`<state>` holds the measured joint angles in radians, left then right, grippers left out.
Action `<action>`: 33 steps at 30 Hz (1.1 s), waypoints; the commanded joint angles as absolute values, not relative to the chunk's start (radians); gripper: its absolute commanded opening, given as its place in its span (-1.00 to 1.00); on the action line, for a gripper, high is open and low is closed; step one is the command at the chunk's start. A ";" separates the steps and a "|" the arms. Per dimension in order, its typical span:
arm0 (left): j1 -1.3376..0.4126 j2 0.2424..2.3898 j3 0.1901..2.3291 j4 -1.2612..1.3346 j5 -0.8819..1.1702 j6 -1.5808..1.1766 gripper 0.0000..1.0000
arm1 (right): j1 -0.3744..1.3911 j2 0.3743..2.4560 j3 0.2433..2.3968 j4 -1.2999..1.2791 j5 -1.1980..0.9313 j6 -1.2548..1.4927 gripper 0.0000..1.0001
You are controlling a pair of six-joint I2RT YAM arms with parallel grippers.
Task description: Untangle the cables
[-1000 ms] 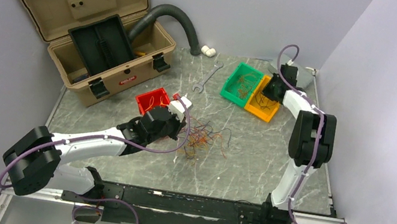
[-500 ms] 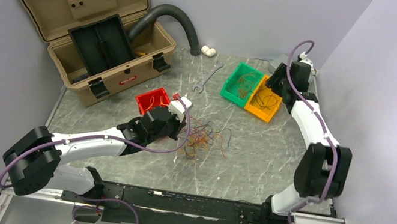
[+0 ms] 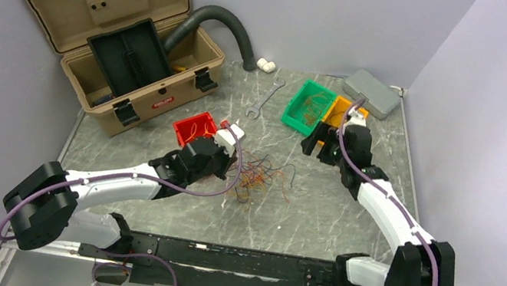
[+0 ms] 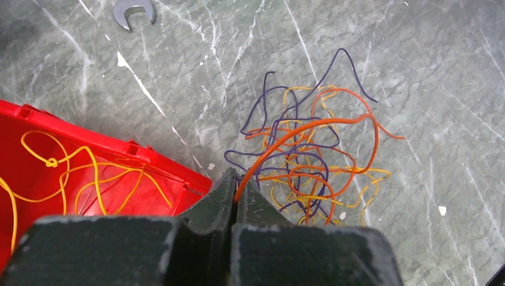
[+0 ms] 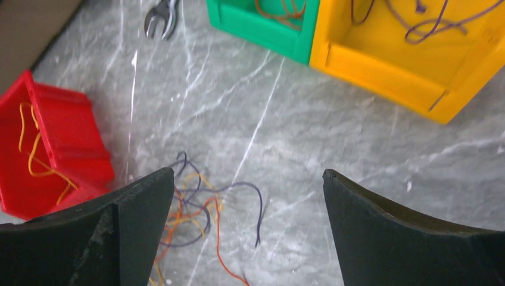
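The cables [image 3: 262,175] lie as a loose tangle of thin orange, yellow and dark purple wires in the middle of the table. My left gripper [image 3: 232,175] is at the tangle's left edge. In the left wrist view the left gripper [image 4: 237,179] is shut on one orange cable [image 4: 309,125], which arcs up over the rest of the tangle [image 4: 309,173]. My right gripper [image 3: 317,144] hangs up and to the right of the tangle, apart from it. In its own view the right gripper [image 5: 248,173] is wide open and empty, with the tangle's edge [image 5: 193,208] below its left finger.
A red bin [image 3: 194,129] holding yellow wires sits left of the tangle. A green bin [image 3: 309,107] and a yellow bin [image 5: 387,65] with wires stand at the back right. A wrench [image 3: 263,102], an open tan toolbox [image 3: 136,38], a dark hose [image 3: 216,20] and a grey case [image 3: 371,93] line the back.
The right arm swung from over the yellow bin toward the table's middle, and its jaws went from shut to wide open. The left arm stayed still, holding the orange cable.
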<state>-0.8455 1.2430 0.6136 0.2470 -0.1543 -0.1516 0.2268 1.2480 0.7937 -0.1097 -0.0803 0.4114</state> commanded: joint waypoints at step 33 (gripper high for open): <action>-0.877 1.213 0.625 0.311 -0.205 -0.085 -1.00 | 0.320 1.193 0.338 0.631 -0.160 0.391 0.75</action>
